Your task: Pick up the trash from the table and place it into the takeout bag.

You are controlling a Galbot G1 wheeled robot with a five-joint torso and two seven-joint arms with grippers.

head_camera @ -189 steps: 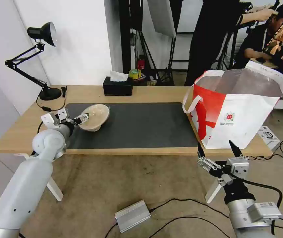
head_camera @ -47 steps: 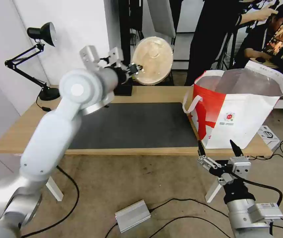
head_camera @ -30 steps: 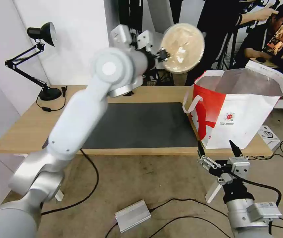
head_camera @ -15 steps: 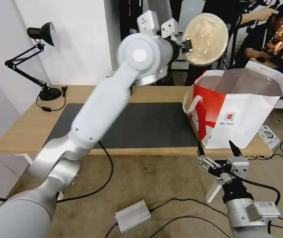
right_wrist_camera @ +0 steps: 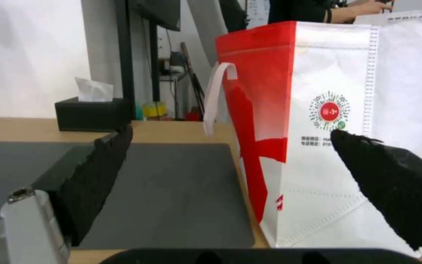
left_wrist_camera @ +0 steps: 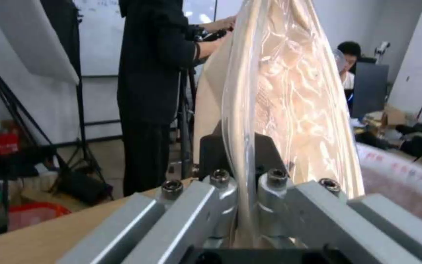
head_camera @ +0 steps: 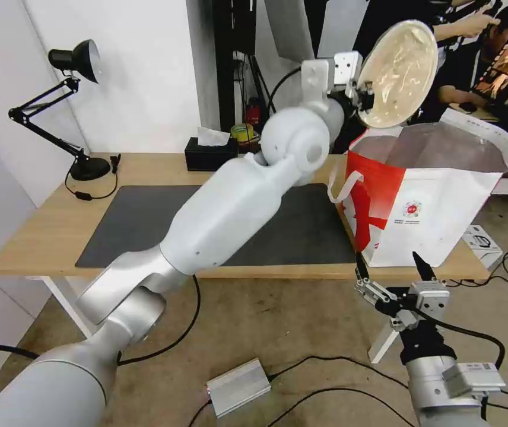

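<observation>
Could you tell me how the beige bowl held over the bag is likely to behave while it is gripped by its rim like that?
The bowl is probably light: the left gripper holds it by the rim alone, tipped on edge above the bag. Its thin rim, pinched between the fingers, may flex. The glossy film across it looks slippery, so it could slide.
</observation>
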